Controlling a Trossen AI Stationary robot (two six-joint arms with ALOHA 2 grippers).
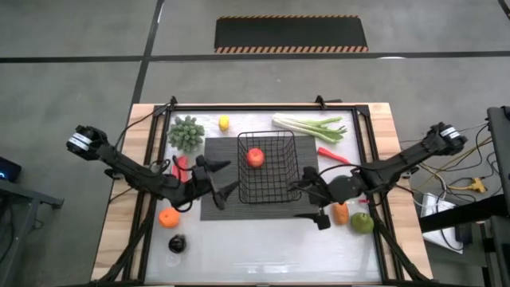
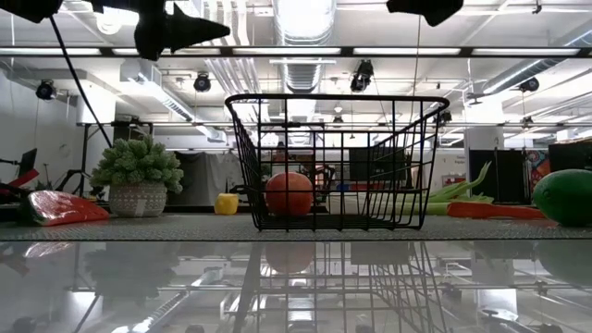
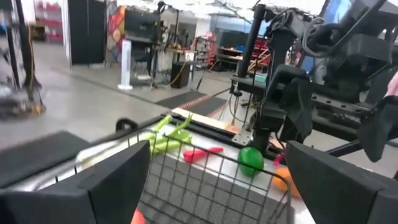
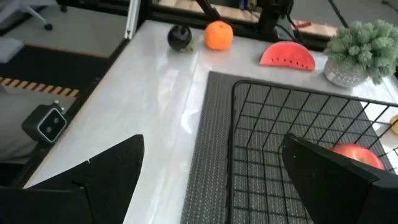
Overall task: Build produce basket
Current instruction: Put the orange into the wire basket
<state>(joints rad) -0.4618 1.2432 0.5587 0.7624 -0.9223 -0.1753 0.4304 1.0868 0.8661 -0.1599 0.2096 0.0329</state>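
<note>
Altogether: one basket, one ribbed mat, one plant pot, and several loose produce pieces on the table.
Basket: black wire basket standing on the dark ribbed mat at mid-table.
Inside the basket: one red round fruit, lying toward the left wall.
Loose produce, left side: one watermelon slice, one orange, one dark piece, one small yellow piece.
Loose produce, right side: one leek, one red chili, one carrot-orange piece, one green pear.
Left gripper: left gripper hovers just beside the basket's left wall, over the mat; fingers spread wide, holding nothing.
Right gripper: right gripper hangs at the basket's near right corner, fingers wide apart and empty; the orange piece and the pear lie just beside it.
Other things: a potted green plant stands at the far left, near the yellow piece and apart from the basket.
</note>
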